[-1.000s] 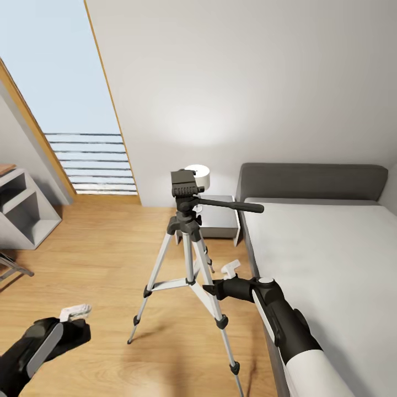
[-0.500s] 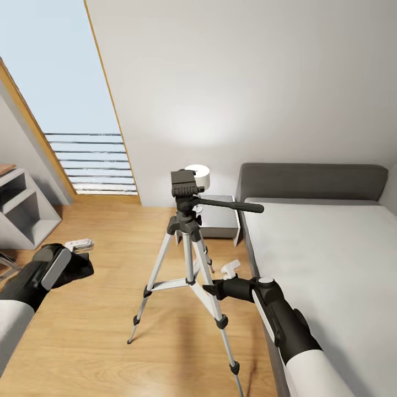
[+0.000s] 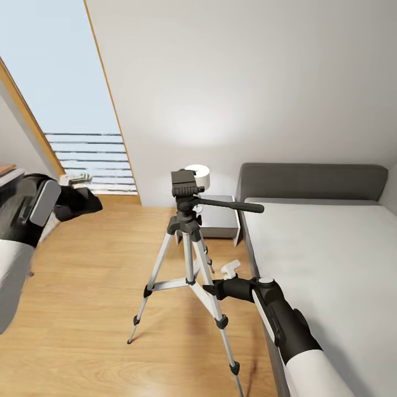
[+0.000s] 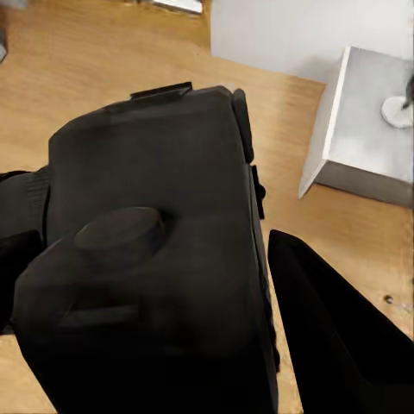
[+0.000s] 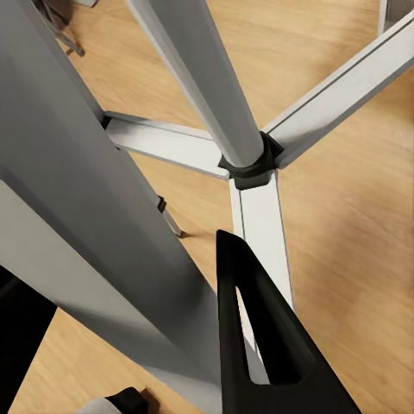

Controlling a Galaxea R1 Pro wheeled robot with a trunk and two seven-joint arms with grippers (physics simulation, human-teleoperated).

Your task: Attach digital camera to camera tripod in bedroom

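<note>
Bedroom floor (image 3: 99,264); camera (image 4: 155,250) in left claw (image 3: 77,179)

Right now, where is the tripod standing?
In the head view, the camera tripod stands on the wood floor mid-room, just left of the bed, with the right gripper at its leg.

The camera tripod (image 3: 187,259) stands mid-floor, left of the bed (image 3: 325,259); a nightstand (image 3: 218,223) (perhaps bearing a lamp) lies behind it, shelves (image 3: 11,182) far left.
</note>
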